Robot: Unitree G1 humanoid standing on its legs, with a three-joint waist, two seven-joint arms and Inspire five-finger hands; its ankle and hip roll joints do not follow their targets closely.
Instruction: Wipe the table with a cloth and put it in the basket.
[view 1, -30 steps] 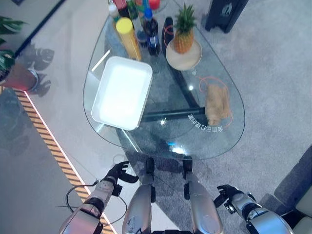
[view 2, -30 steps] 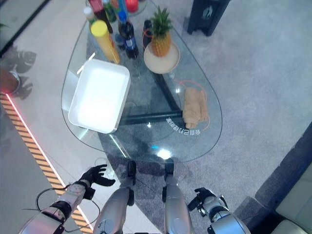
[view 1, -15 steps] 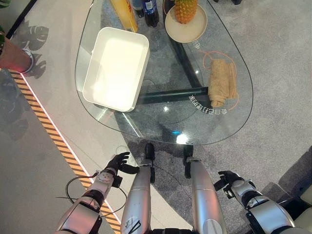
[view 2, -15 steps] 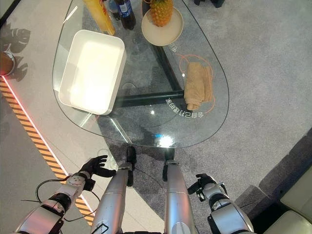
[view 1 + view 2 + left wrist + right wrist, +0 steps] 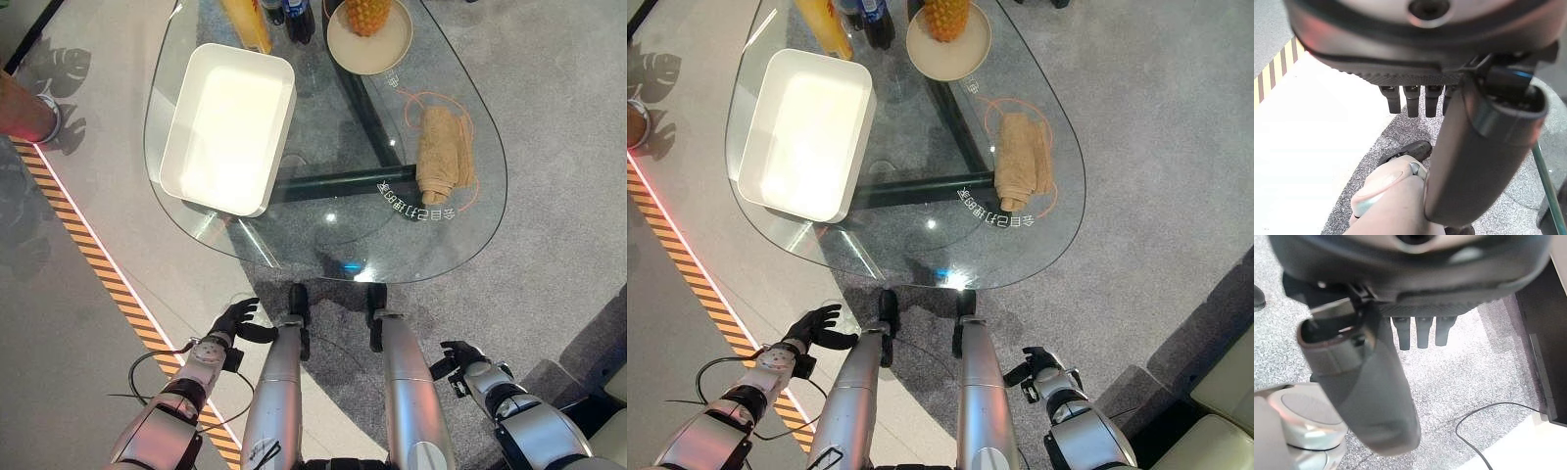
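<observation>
Both hands' fingers [image 5: 1413, 103] relaxed, empty

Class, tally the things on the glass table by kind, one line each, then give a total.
Cloth: 1
White basket: 1
Plate: 1
Pineapple: 1
Yellow container: 1
Dark bottles: at least 1, cut off at the frame edge
Total: at least 6

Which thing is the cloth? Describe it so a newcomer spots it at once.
Start at the glass table. On its right side, nearer the robot than the plate with the pineapple, lies the cloth. It is the only soft, tan, rolled thing there, ringed by a thin orange cord.
</observation>
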